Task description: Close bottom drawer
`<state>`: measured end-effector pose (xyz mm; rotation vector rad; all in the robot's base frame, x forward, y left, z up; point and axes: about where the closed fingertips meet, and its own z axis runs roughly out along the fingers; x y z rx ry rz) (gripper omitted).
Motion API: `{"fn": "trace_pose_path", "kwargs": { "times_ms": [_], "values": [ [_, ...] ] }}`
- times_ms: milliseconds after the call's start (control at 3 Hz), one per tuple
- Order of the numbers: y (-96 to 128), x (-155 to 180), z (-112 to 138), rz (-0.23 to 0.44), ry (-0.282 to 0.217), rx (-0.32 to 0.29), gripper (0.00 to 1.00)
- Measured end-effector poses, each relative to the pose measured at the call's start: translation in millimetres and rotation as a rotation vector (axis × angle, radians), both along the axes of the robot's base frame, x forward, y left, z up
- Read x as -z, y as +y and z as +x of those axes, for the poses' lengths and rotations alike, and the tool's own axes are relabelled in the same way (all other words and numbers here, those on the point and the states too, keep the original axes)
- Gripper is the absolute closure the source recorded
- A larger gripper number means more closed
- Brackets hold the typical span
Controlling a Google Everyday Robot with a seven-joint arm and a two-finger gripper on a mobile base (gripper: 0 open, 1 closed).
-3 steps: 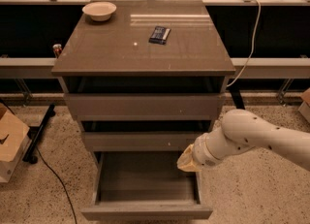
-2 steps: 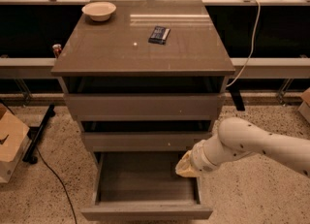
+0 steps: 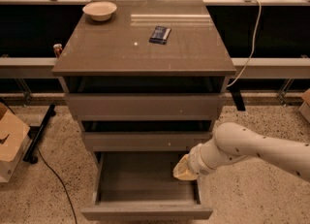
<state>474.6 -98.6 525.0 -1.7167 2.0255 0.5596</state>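
The bottom drawer (image 3: 145,212) of the taupe-grey cabinet (image 3: 145,48) is pulled far out, its wide grey box showing with nothing visible in it. Its flat front lies at the lower edge of the camera view. The middle drawer (image 3: 145,140) and the top drawer (image 3: 145,105) above it stick out a little. My gripper (image 3: 183,170) comes in from the right on a white arm (image 3: 256,148). It hangs over the right side of the open bottom drawer's box, just below the middle drawer front.
On the cabinet top lie a pale bowl (image 3: 100,10) at the back left and a dark flat packet (image 3: 160,34) near the middle. A cardboard box (image 3: 9,143) stands on the floor at left. A black cable (image 3: 53,177) runs over the speckled floor.
My arm and gripper have shifted down and to the left, further over the open bottom drawer. The drawer has not moved.
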Motion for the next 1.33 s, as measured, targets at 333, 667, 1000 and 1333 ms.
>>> {"fn": "trace_pose_path", "kwargs": {
  "times_ms": [333, 667, 1000, 1333],
  "values": [
    [3, 35, 1, 0.046, 0.009, 0.003, 1.0],
    [3, 66, 0, 0.084, 0.03, 0.003, 1.0],
    [3, 102, -2, 0.119, 0.069, 0.013, 1.0],
    [3, 122, -6, 0.131, 0.098, 0.019, 1.0]
  ]
}}
